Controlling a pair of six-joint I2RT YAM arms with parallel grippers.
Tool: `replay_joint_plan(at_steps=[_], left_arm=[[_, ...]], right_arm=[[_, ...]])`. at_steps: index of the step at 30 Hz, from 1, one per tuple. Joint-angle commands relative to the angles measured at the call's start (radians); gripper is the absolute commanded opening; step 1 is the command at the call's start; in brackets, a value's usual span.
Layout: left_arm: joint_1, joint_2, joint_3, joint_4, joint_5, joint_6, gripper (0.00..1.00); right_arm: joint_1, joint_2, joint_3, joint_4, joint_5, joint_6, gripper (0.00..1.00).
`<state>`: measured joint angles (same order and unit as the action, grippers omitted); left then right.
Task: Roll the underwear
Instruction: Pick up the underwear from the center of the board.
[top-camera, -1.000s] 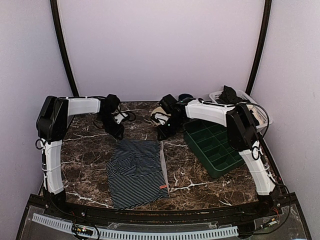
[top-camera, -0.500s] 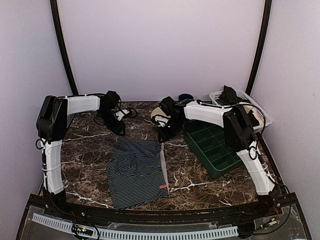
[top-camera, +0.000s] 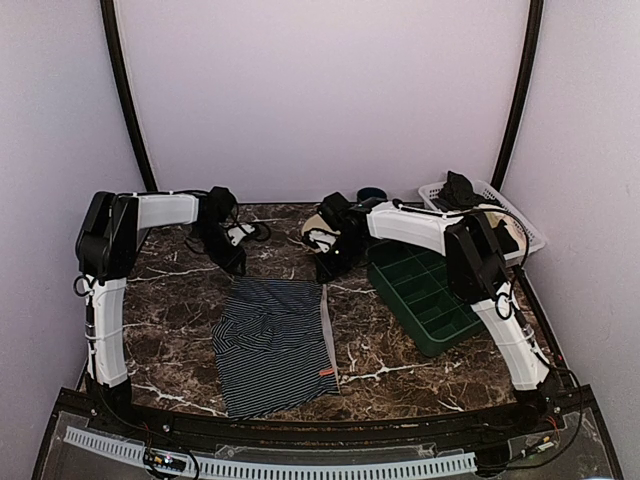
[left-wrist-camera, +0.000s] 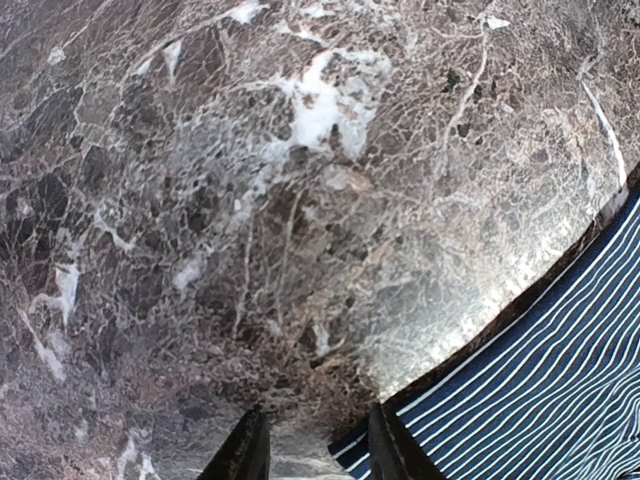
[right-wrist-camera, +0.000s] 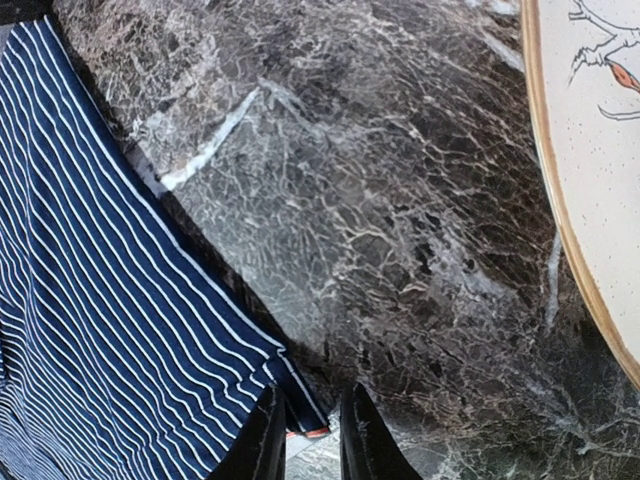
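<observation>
The underwear (top-camera: 275, 340), soft navy cloth with thin white pinstripes, lies rumpled on the veined brown marble worktop (top-camera: 180, 290). Left jaws stand parted and empty beside its far left corner; right jaws, narrowly parted, hover at its far right corner

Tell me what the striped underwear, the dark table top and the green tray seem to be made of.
Navy pinstriped underwear: soft cloth, likely knit, matte; it wrinkles and lies limp.
Dark brown table top: marble or marble-look laminate, glossy; white veins and glare.
Green compartment tray: probably moulded plastic, slight sheen; even colour, thin dividers.
</observation>
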<state>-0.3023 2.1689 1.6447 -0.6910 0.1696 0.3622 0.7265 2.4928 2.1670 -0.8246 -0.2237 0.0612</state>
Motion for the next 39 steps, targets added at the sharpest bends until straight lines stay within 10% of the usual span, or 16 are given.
replay_joint_plan(at_steps=[1,26,39], left_arm=[[0.007,-0.008,-0.023,-0.054,0.037,0.022,0.33],[0.054,-0.05,-0.077,-0.044,0.234,0.014,0.31],[0.044,-0.056,-0.001,-0.013,0.165,-0.028,0.0]], right_arm=[[-0.006,0.022,0.024,-0.009,0.02,0.001,0.15],[-0.012,0.009,0.045,-0.001,0.024,0.003,0.0],[-0.019,-0.034,0.044,0.003,0.06,-0.006,0.0]])
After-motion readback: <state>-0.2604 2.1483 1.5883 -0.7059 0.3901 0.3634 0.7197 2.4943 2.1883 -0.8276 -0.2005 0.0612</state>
